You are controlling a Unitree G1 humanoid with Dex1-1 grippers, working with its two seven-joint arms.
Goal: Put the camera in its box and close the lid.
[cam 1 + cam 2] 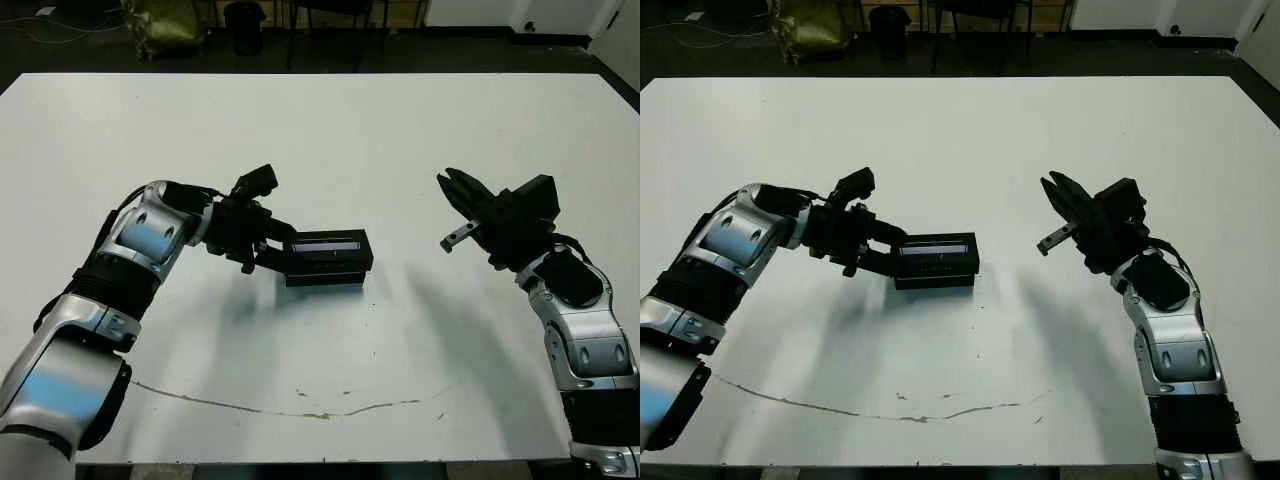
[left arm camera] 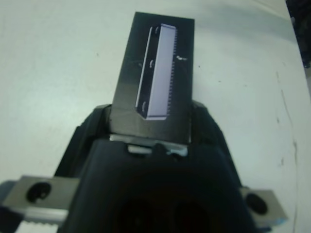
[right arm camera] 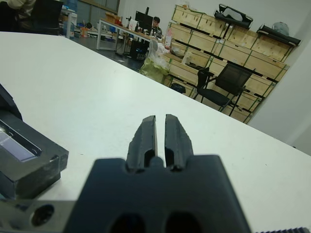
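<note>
A small black box (image 1: 328,260) sits just left of the centre of the head camera's frame, on a white table (image 1: 400,130). Its lid (image 1: 327,243) is held just above the base, not yet closed, with a pale lilac strip running along it. The camera itself is not visible in any view.

The left gripper (image 1: 268,248) reaches in from the left of the frame, and its two black fingers clamp the lid's left end; the left wrist view shows the lid held between them.

The right gripper (image 1: 456,188) hovers above the table at the right of the frame, well apart from the box, holding nothing. Its fingers (image 3: 146,136) are pressed nearly together with only a thin slit between them.

Nothing but the box lies between the two grippers. A thin dark scratch line (image 1: 260,408) curves across the table's lower part. Beyond the table's far edge, at the top of the frame, is dark floor with chair legs.
</note>
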